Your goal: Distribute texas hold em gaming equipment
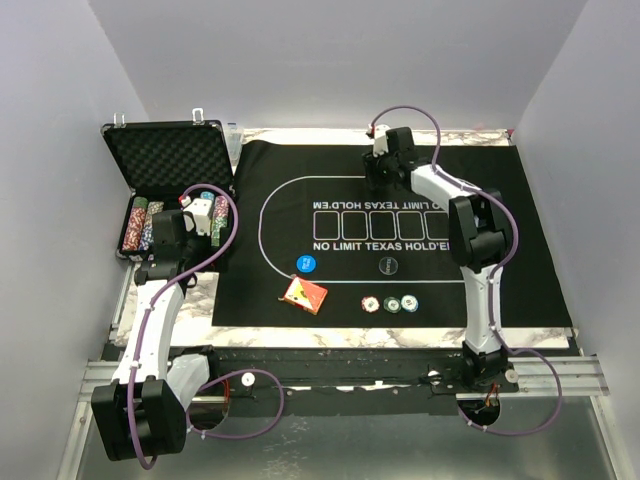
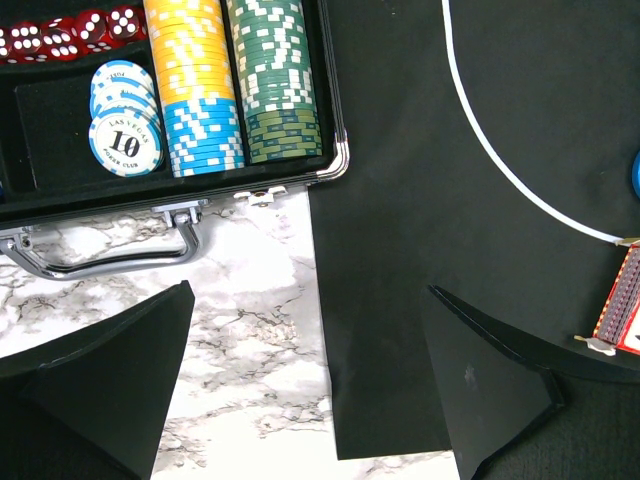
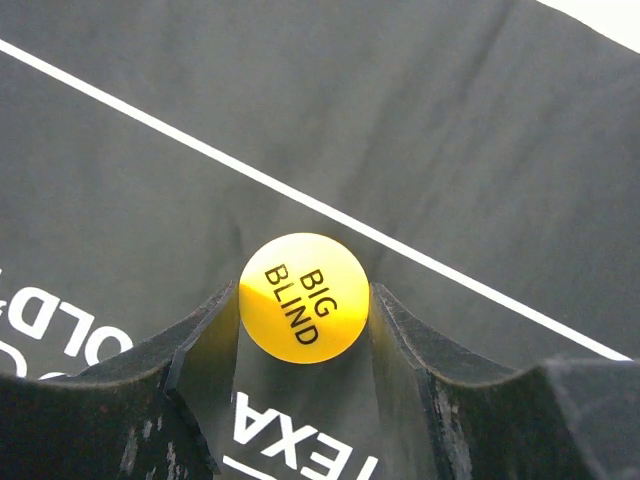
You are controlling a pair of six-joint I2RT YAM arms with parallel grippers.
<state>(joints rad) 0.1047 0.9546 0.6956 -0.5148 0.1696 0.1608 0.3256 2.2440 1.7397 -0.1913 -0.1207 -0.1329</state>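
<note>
My right gripper is shut on a yellow disc marked BIG BLIND, its fingers touching both edges, low over the black felt mat. In the top view this gripper is at the mat's far edge and hides the disc. My left gripper is open and empty over the marble table by the mat's near-left corner; it also shows in the top view. On the mat lie a blue disc, a black disc, a red-orange card box and three striped chips.
The open black case stands at the far left. It holds rows of yellow and blue chips, green chips, white chips marked 10 and red dice. Its metal handle faces my left gripper. The card box shows at the right edge.
</note>
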